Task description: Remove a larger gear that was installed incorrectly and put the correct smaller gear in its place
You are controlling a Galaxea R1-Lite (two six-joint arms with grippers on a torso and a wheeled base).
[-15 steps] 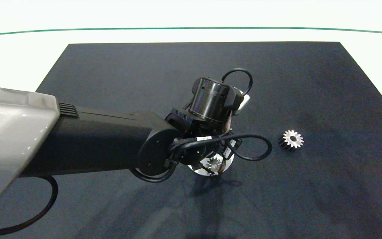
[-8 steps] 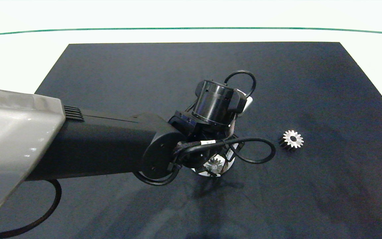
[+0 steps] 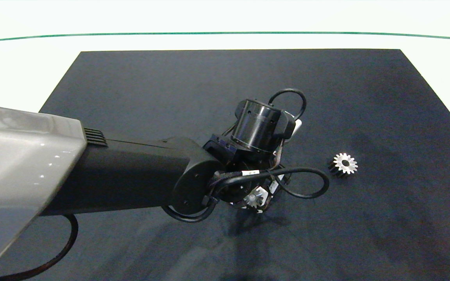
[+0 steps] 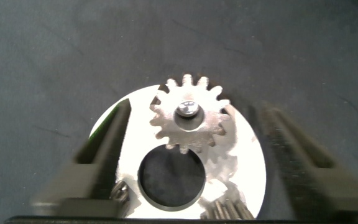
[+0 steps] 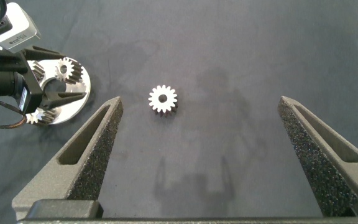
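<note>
The smaller gear, silver with a centre hole, sits on a pin of a round silver plate. My left gripper is open and straddles this gear, one finger on each side, not touching it. In the head view the left arm covers most of the plate, and only the gear peeks out beneath the wrist. The larger gear, blunt-toothed with a centre bore, lies flat on the mat to the right. My right gripper hovers open above the mat, out of the head view.
A second gear sits on the plate beside a round dark hole. The black mat covers the white table. The left arm's cable loops hang between the plate and the larger gear.
The left arm has shifted slightly right and down over the plate, covering more of it. The larger gear has not moved.
</note>
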